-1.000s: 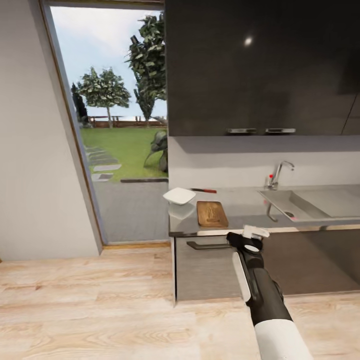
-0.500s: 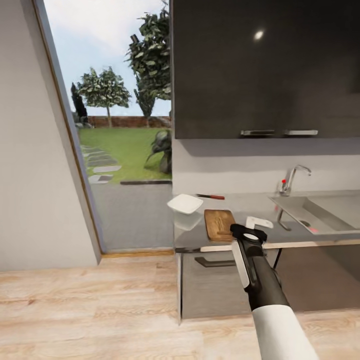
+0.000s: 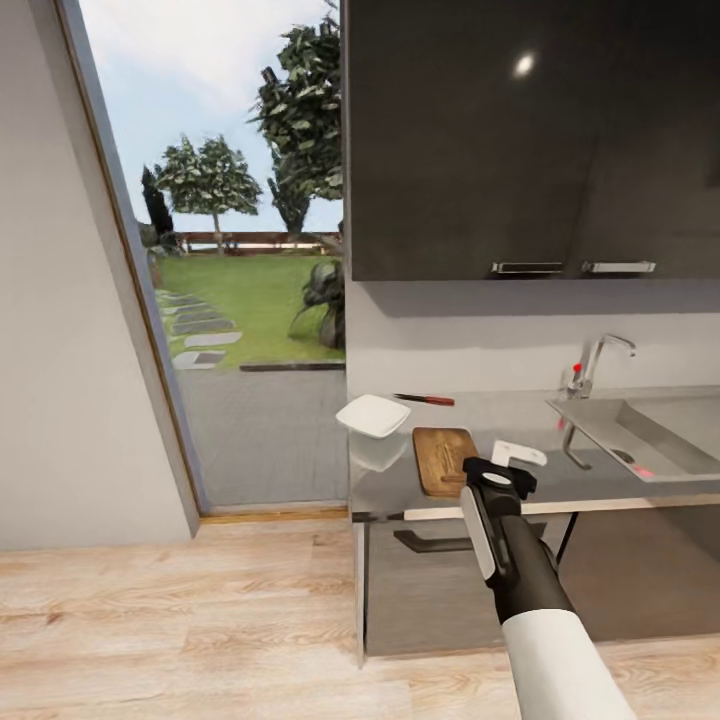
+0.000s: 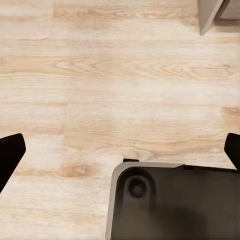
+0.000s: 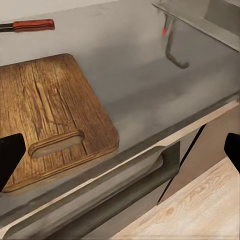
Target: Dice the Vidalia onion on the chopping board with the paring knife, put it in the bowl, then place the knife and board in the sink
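No brand, label or writing can be read on any of the things.

The grey tabletop (image 3: 520,420) runs along the wall under dark upper cabinets (image 3: 530,140). Near its left end sits the white bowl (image 3: 373,414), close to the left edge. Just beside the bowl, toward the front edge, lies the wooden chopping board (image 3: 446,460), its slot handle at the end nearest the front edge. Behind the board, near the back edge, lies the paring knife (image 3: 425,399) with its red handle (image 5: 33,24) pointing toward the sink (image 3: 640,430). The sink is set in the right part of the tabletop, with the chrome tap (image 3: 595,362) at its back corner. Whether the onion lies in the basin cannot be told.

The right gripper (image 3: 505,468) is raised over the front edge of the tabletop, beside the board's near corner; in the right wrist view its jaws stand wide apart and released, with the board's handle end (image 5: 55,142) next to one dark fingertip and not between them. The left gripper (image 4: 120,150) points down at the wooden floor (image 4: 120,75), jaws spread and holding nothing.
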{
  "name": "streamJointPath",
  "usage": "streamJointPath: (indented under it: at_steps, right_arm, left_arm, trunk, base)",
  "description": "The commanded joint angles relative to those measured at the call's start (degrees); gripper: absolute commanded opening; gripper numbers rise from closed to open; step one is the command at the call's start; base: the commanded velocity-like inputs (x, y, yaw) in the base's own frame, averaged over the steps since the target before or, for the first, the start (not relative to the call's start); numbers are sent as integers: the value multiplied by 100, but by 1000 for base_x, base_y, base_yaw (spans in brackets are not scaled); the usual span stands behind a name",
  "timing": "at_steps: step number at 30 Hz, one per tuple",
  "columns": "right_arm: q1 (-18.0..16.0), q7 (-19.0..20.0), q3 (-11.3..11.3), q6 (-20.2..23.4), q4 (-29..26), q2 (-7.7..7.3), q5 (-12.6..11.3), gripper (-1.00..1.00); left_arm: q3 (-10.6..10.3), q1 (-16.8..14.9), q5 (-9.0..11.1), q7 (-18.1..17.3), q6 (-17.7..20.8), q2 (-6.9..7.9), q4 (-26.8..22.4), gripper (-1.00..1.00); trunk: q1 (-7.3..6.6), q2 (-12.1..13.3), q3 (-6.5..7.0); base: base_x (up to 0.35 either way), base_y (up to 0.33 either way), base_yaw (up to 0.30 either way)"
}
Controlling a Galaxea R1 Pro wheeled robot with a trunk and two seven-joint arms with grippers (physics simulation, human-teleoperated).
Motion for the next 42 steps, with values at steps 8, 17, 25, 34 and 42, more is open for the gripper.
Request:
streamJointPath:
  at_steps: [8,17,25,34,42]
  right_arm:
    - [-1,-9,1,30,22,3,-95,100]
    - [-1,-18,-4,40,23,3,-481,100]
    - [1,-24,-10,49,31,3,-502,100]
    - [4,-34,-34,41,77,3,-495,100]
    - [7,-251,-98,33,226,3,-495,100]
  left_arm:
    - [9,3,6,-3,-7,-1,141,100]
    - [10,3,6,-3,-15,-1,181,100]
    - [10,3,6,-3,-7,-1,213,100]
    - [10,3,6,-3,-1,-1,221,100]
    - [11,3,6,-3,-5,-1,281,100]
  trunk:
    - [2,-3,-1]
    - [2,-3,-23]
    - [2,-3,-92]
    - [2,-3,-175]
    - [2,-3,-248]
  base:
    - [2,0,0]
    - [106,0,0]
    - [215,20,0]
    - [12,2,0]
    - [0,0,0]
